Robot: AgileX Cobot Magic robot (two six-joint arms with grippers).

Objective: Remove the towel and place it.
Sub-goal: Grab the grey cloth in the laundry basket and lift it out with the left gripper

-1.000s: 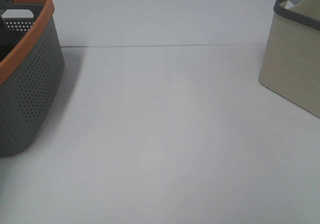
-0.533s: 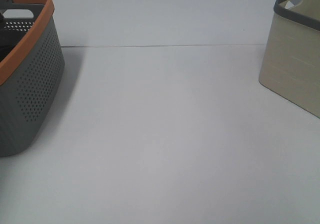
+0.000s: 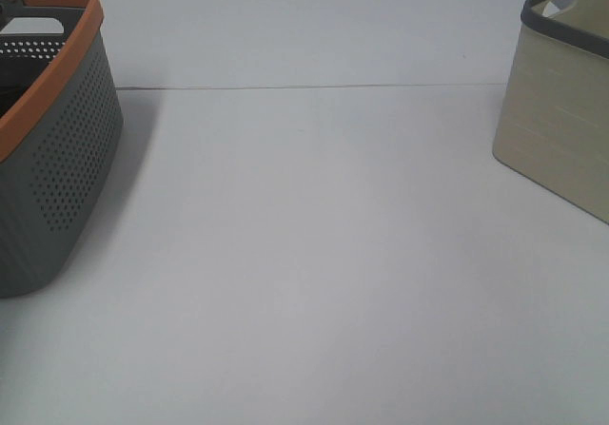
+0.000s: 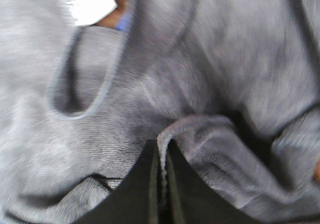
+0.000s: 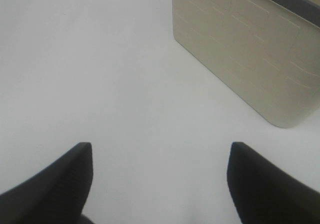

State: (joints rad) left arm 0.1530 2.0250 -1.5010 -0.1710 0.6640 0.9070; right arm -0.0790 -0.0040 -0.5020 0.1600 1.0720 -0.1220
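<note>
The towel [image 4: 200,73], a dark grey-purple terry cloth, fills the left wrist view in crumpled folds. My left gripper [image 4: 161,184] is shut, and a hemmed fold of the towel is pinched between its black fingers. In the high view the towel and the left gripper are hidden inside the grey basket [image 3: 67,159] with the orange rim at the far left. My right gripper [image 5: 160,149] is open and empty above the bare white table [image 5: 125,73], out of the high view.
A beige basket [image 3: 561,130] with a dark grey rim stands at the right edge of the table. It also shows in the right wrist view [image 5: 240,48], just ahead of the open fingers. A seam crosses the table [image 3: 304,86].
The dark part of the left arm seen over the grey basket's far rim has slipped out of the high view. Both baskets have stayed in place.
</note>
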